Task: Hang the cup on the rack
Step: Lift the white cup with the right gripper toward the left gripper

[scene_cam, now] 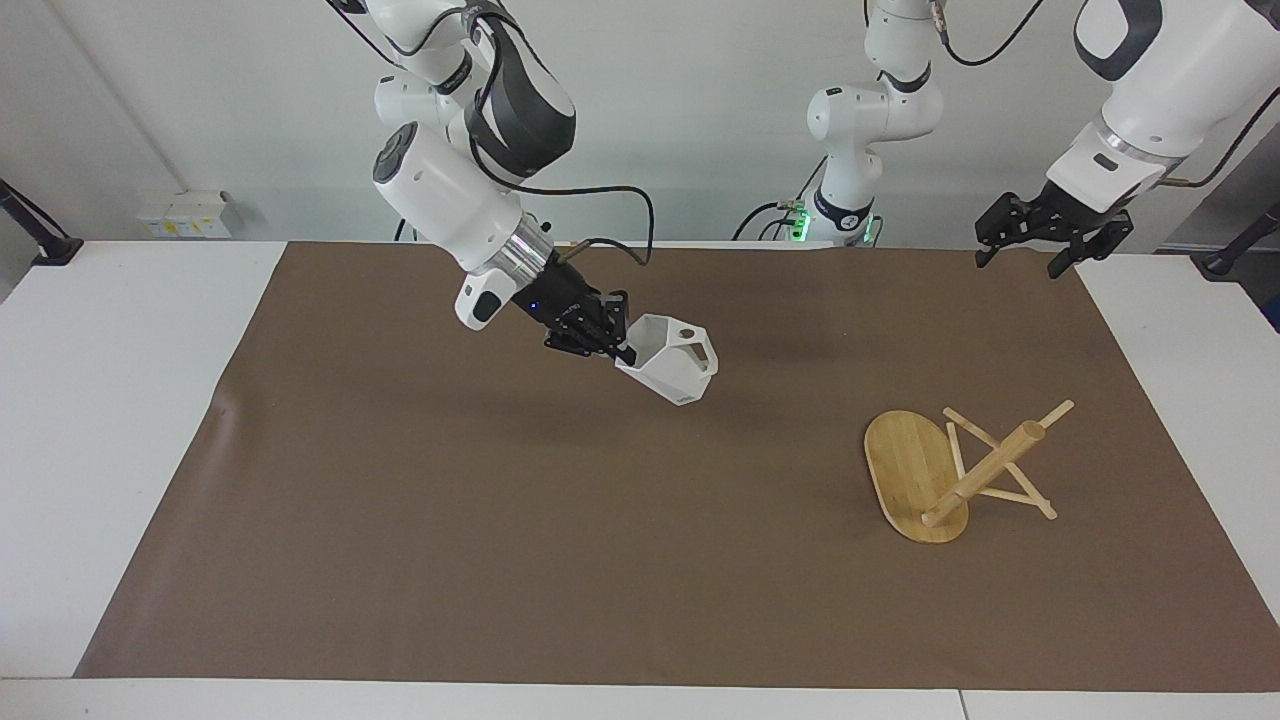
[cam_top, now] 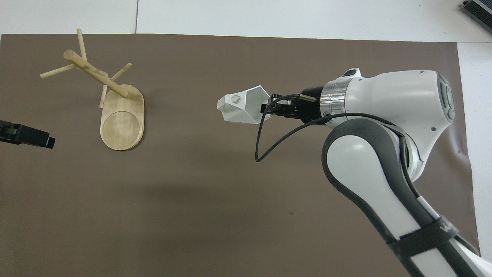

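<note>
The right pincer [scene_cam: 618, 352] is closed on the rim of the cup [scene_cam: 672, 372], pinching its wall and holding it in the air over the middle of the brown mat [scene_cam: 560, 520] that covers the tabletop [scene_cam: 110, 420]. The cup is tilted, its mouth turned up and toward the pincer, its pierced handle pointing away toward the left arm's end. In the overhead view the cup [cam_top: 240, 109] hangs at about 9 o'clock of the right pincer [cam_top: 267, 109].

The rack [scene_cam: 950, 470] stands on the mat well apart from the cup, toward the left arm's end; in the overhead view the rack [cam_top: 115, 107] lies at about 9 o'clock of the cup. Its oval base rests flat, the post and pegs bare.

The left pincer [scene_cam: 1045, 240] waits with its fingers spread and holding nothing, above the mat's left end. In the overhead view the left pincer [cam_top: 38, 137] shows at about 8 o'clock of the rack.
</note>
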{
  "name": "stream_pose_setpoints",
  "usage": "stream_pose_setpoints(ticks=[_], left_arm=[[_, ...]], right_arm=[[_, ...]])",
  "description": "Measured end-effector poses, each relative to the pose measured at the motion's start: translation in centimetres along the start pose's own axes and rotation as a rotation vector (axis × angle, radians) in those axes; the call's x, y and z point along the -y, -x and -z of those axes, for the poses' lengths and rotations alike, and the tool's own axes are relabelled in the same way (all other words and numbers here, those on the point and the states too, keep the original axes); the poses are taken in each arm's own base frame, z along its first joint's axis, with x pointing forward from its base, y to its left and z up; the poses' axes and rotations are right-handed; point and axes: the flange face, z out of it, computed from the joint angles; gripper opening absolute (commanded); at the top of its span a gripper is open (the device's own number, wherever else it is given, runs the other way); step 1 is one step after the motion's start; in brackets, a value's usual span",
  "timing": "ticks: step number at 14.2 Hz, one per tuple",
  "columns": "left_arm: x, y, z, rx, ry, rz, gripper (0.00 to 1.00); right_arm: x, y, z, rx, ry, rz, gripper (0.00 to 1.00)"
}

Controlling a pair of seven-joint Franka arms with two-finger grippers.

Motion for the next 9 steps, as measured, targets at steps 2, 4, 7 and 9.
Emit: stream_pose_setpoints(ticks=[2,4,7,9], left_arm=[[-0.3,-0.4,-1.5,-0.066,0.031,-0.149,1.00],[-1.3,-0.9,-2.9,-0.108,0.054,-0.272,1.00],[-4.4,-2.2,-4.5,-0.166,0.069,-0.452,1.00],[-5.4,-2.7,-5.3,-0.231,0.114,-0.570,1.00]], right_arm=[[-0.1,0.1,-0.3,0.008,-0.049,0.003,0.00],[-0.3,0.0,-0.6,0.015,-0.088,-0.015,0.00],[-0.4,-0.1,-0.9,0.020,-0.141,-0.053,0.00],[-0.3,-0.2,-0.8,0.010,-0.176,-0.082,0.00]])
